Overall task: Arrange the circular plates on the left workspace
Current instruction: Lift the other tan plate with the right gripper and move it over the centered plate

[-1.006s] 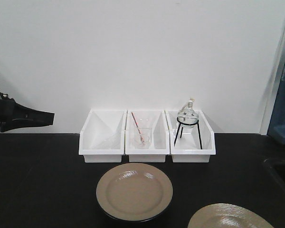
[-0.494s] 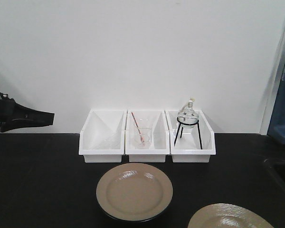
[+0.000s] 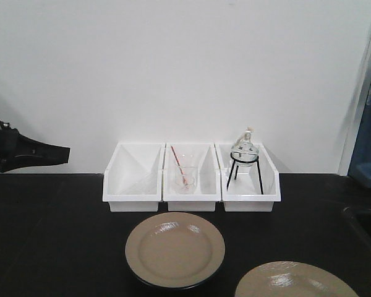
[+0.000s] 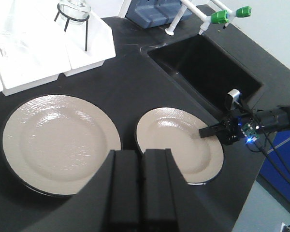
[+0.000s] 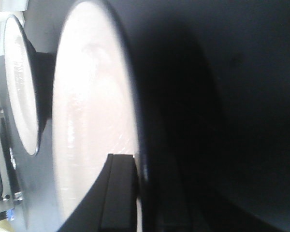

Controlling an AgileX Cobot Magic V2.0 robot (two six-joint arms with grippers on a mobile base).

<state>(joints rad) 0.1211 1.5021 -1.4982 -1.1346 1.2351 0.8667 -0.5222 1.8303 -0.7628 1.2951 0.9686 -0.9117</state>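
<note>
Counter (image 4: 130, 72) stock: left plate (image 4: 58, 135) flat before bins (image 3: 191, 179); right plate (image 4: 174, 145) near sink (image 4: 203, 63), rim pinched in right gripper (image 4: 203, 131); left gripper (image 4: 141, 162) closed, empty.

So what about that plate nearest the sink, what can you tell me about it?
The plate is round, glossy beige with a thin dark rim and a shallow well, ceramic by its look. It lies face up on the black countertop, between the other plate and the sink, not touching that plate. The right gripper has its jaws on the sink-side rim.
</note>
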